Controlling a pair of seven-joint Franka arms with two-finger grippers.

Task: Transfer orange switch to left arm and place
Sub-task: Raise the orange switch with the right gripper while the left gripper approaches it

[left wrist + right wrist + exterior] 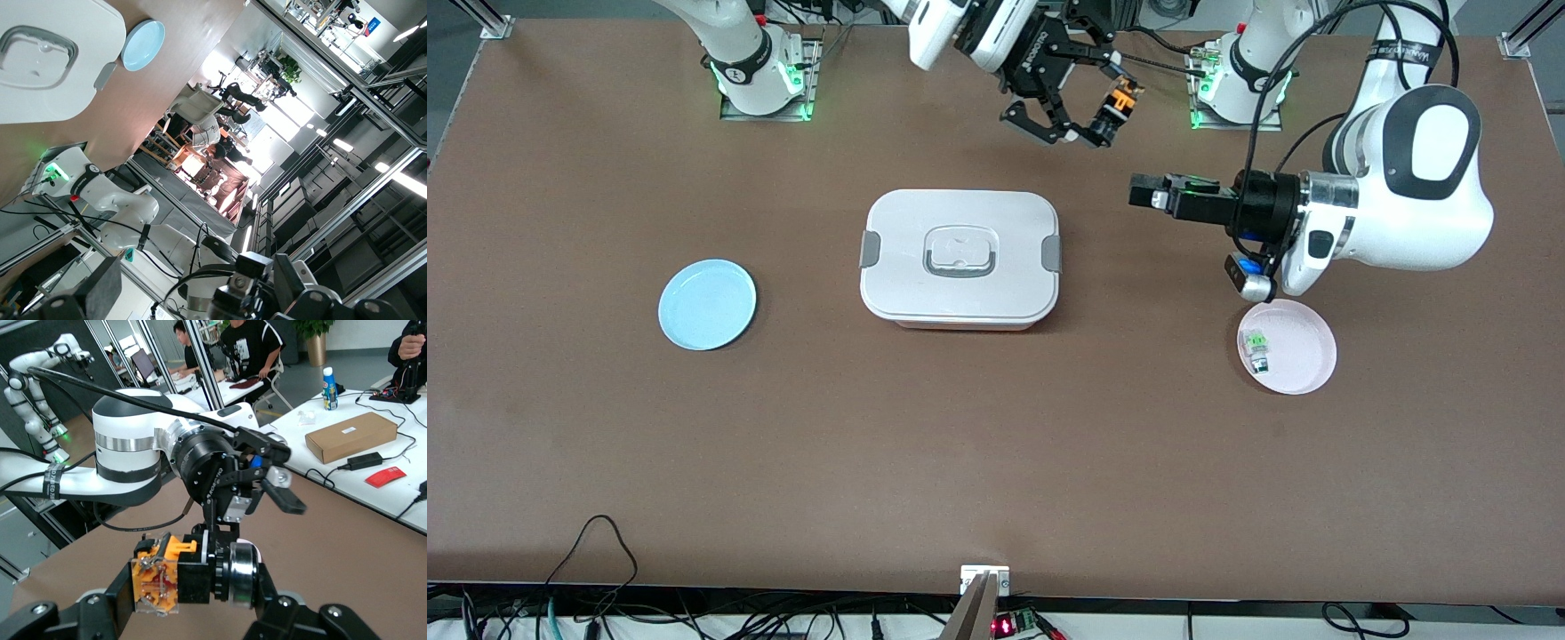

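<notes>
Two plates: pink plate [1303,356] at 4 o'clock of the box, carrying a green-topped component [1256,347]; blue plate [707,305] at its 9 o'clock.
Box [960,259]: mid-table, lid on, clips at both ends.
Left gripper [1149,193]: level in the air, over the table at the box's 2 o'clock; front view won't settle the fingers, but the right wrist view catches them spread, nothing between.
Right gripper [1083,114]: airborne at the box's 1 o'clock, pinching the orange switch [1120,100].
Switch close-up: right wrist view shows the orange switch [183,580] with orange body, black block, silver ring, held sideways.
Left wrist view: box [50,57] and blue plate [143,44] only.
</notes>
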